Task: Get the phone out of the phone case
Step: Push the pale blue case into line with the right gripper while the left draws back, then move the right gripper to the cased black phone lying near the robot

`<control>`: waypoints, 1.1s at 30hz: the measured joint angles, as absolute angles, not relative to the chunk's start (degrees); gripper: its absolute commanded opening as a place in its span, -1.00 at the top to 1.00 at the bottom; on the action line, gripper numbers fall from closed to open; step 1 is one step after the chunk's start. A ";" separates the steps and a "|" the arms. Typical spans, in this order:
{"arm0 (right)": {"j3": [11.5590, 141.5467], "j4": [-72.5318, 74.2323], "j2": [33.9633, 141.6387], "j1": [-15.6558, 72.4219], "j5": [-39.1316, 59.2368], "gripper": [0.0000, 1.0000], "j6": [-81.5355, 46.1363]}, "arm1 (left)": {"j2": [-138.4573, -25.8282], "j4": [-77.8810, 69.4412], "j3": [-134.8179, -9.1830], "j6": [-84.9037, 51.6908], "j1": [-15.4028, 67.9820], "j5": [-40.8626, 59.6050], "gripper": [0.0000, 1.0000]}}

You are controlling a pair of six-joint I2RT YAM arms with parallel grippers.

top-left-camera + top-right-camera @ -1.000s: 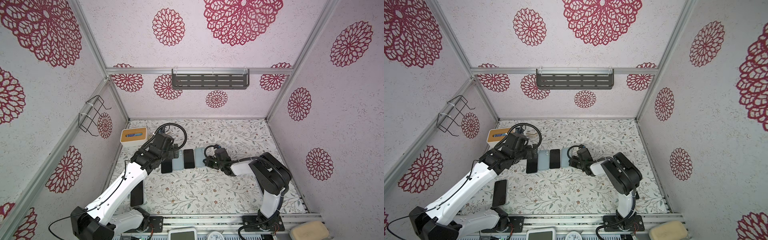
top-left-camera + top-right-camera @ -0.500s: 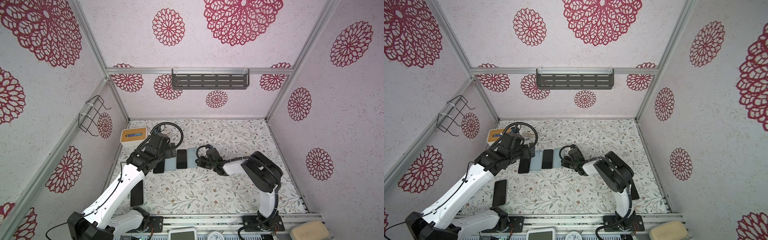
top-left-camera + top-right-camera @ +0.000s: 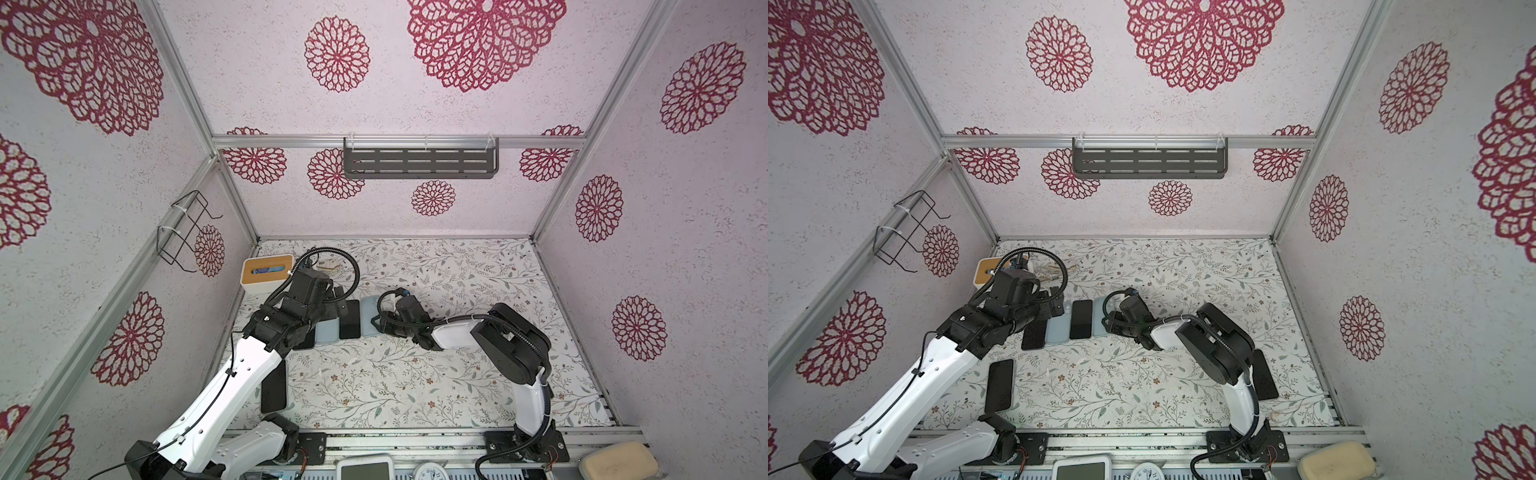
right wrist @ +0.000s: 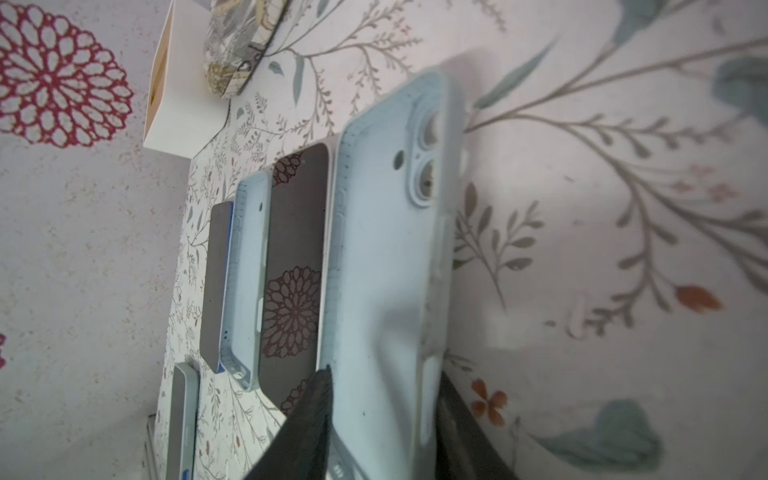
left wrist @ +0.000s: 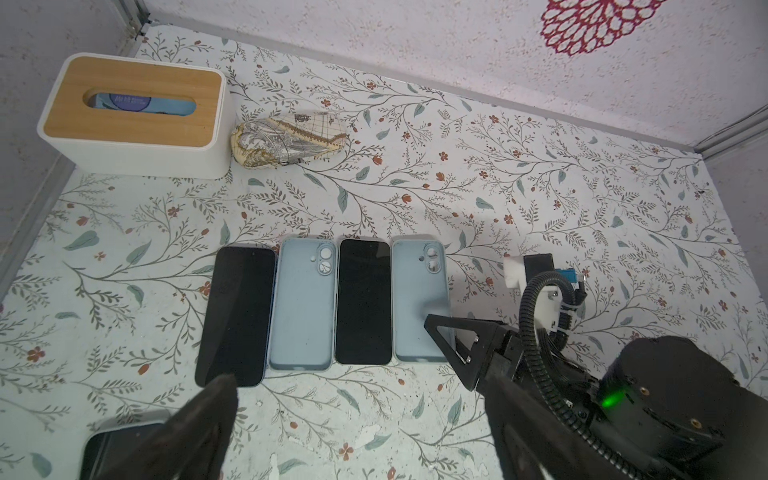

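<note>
Though spread wide above the near end of the row, held nothing in the left gripper [image 5: 357, 380], jaws framing only bench [image 5: 540, 187] and the near edges of the slabs. Found the phone case [image 5: 419, 299] lying flat at the right end of the row, long edge just beside the dark phone [image 5: 363, 299], bare and face up, out of any case. Saw a second case [image 5: 303, 303] and another phone [image 5: 237, 316] further left, all four long edges close together, barely a slit between. Caught the right gripper [image 4: 384, 374] at the near right corner of the phone case, jaws part-way apart with pale case showing between; could not tell whether pinched or free. Noted wide bare bench right of the phone case and beyond the row's far edges; tissue box [image 5: 133, 112] and patterned pouch [image 5: 286, 137] tucked into the far left corner.
</note>
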State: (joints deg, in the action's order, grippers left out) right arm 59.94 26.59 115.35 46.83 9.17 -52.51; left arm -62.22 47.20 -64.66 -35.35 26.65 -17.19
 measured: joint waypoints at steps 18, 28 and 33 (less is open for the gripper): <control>55.53 1.30 98.35 45.80 -2.26 -0.98 -36.88 | -56.34 54.74 -62.89 -43.68 20.29 -17.30 -0.94; 55.57 -17.19 73.32 42.44 -16.43 -0.98 -30.46 | -52.77 52.84 -59.46 -42.57 19.09 -13.02 -0.94; 50.65 -26.55 64.55 29.93 -21.06 -0.98 -32.03 | -52.90 46.02 -57.54 -39.92 21.71 -8.01 -0.94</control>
